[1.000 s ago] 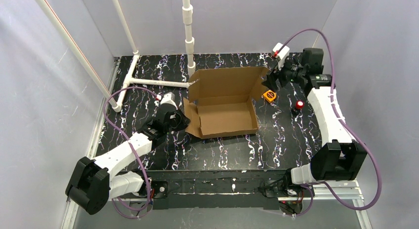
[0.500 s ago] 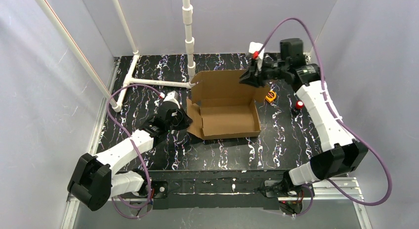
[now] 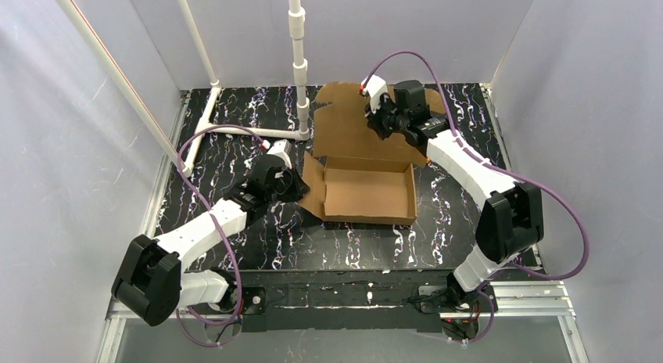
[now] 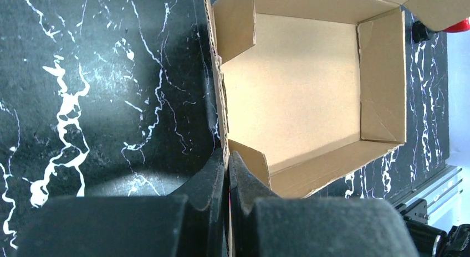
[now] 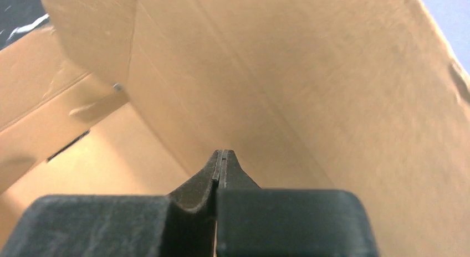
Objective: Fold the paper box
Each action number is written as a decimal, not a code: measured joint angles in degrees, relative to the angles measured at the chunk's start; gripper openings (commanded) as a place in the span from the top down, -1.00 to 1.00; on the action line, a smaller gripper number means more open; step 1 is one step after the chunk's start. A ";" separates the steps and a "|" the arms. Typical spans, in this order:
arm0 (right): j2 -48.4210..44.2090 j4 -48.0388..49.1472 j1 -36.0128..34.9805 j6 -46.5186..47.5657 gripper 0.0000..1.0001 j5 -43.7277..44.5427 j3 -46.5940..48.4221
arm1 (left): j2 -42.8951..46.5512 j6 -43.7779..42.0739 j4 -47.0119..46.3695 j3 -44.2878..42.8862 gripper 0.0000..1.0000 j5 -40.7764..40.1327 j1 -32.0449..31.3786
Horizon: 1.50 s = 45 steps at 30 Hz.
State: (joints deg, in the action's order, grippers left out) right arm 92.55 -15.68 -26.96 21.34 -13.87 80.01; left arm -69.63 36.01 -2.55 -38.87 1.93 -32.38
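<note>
Left gripper (image 4: 227,160) is clamped on the box (image 3: 367,195), fingers pinched on the upright left flap (image 3: 313,187) near its near corner, same grip as a second ago. It is acting as the anchor. The box sits mid-table (image 3: 234,120), tray part open upward with near, left and right walls standing and the floor bare. It has slid a little to the right and nearer than it was. The lid (image 3: 344,124) rises off the far wall and now shows far more of its inner face from above than before, so it looks tipped back toward the far side. I can't tell its exact tilt. The big change is on the right. The right gripper (image 5: 220,157) was off the box's far right corner with fingers apart, and it has swung left over the middle of the lid and snapped its fingers together. The wrist view shows the tips meeting with no cardboard between them, right up against the lid's inner face near the fold. Whether they actually touch it is unclear. My read is that it means to reopen and grip the lid rather than push with closed fingers, working the lid crease while the left holds the tray. The fold is part done, with the walls up and the lid not yet closed or tucked. Risks I see are the tray skidding as the lid moves or the left flap tearing at the pinch.
</note>
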 measured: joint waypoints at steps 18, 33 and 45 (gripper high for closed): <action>1.03 8.98 3.78 -3.96 -0.60 -9.09 -3.61 | -7.39 -12.74 4.66 -8.17 1.00 1.05 0.00; 8.02 -6.80 4.72 18.86 -0.56 -13.75 -8.66 | -14.84 -21.31 10.86 -18.69 1.00 5.40 0.00; 9.25 -4.24 4.07 21.55 -0.06 -8.52 -9.73 | -18.49 -23.41 16.31 -23.61 0.92 8.17 0.00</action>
State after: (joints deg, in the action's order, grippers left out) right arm 101.80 -19.92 -22.90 42.89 -22.39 70.28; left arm -88.12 12.60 13.76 -62.48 10.11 -32.38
